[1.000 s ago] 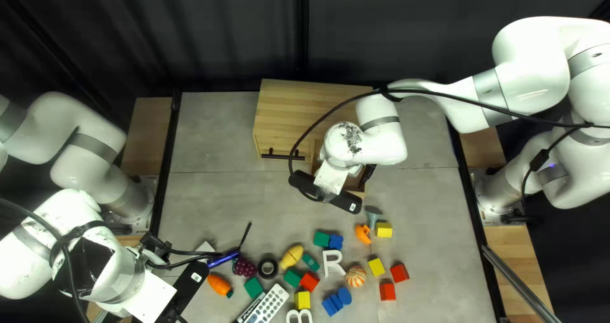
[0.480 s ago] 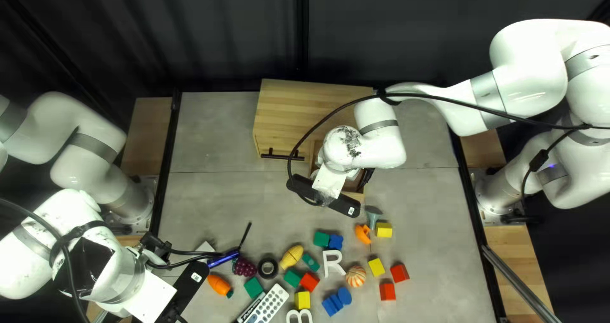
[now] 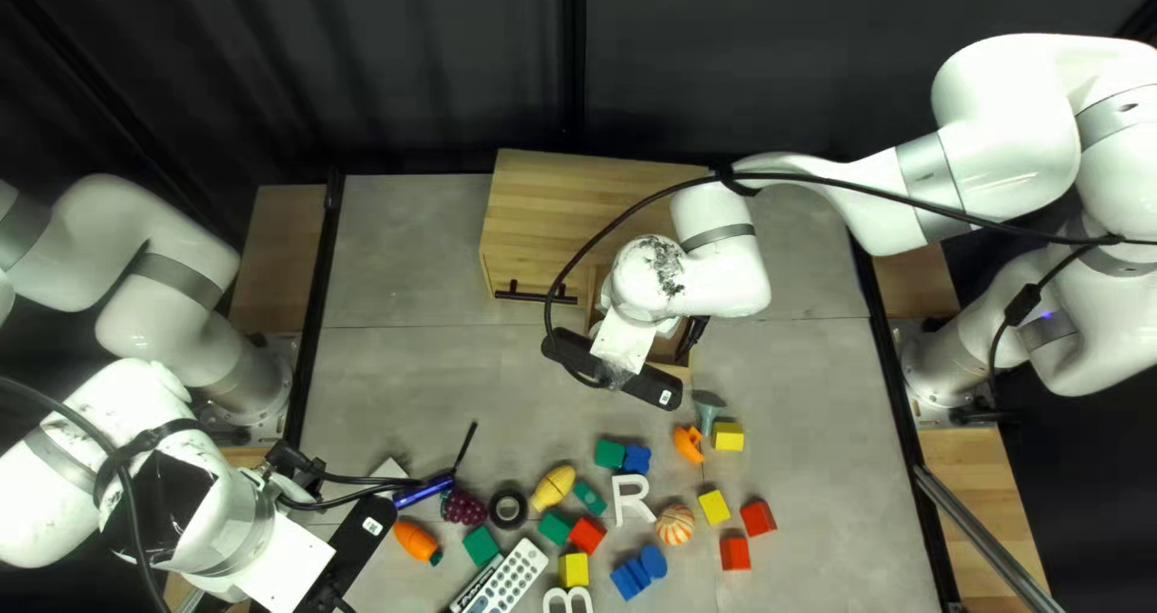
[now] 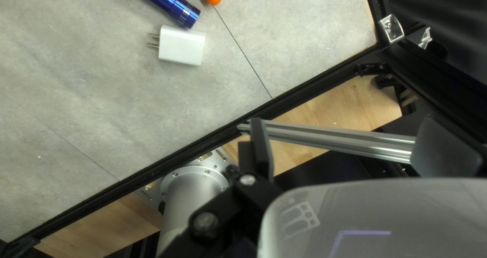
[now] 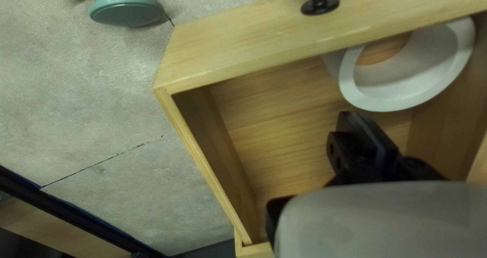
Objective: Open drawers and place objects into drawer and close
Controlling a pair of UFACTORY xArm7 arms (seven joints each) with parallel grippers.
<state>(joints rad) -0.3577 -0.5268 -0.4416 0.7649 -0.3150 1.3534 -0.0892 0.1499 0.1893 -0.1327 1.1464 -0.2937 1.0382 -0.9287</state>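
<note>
Right gripper (image 5: 362, 123), can't tell opening or hold, could snag round white plastic-looking tube (image 5: 383, 102) if swung sideways in boxy pale-wood drawer (image 5: 243, 60), five o'clock from blocky wooden cabinet (image 3: 561, 203).

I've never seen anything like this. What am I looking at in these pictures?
These show a robot with two white arms at a table. One camera looks down from above; one rides on each wrist. The table holds a wooden cabinet, toy blocks, a remote control, a toy carrot and a letter R, among other things. The right gripper, a mechanical hand, points into an open drawer containing a white ring-shaped thing; the gripper is shut with nothing visible between. The left gripper is open and empty, near the table's edge.
</note>
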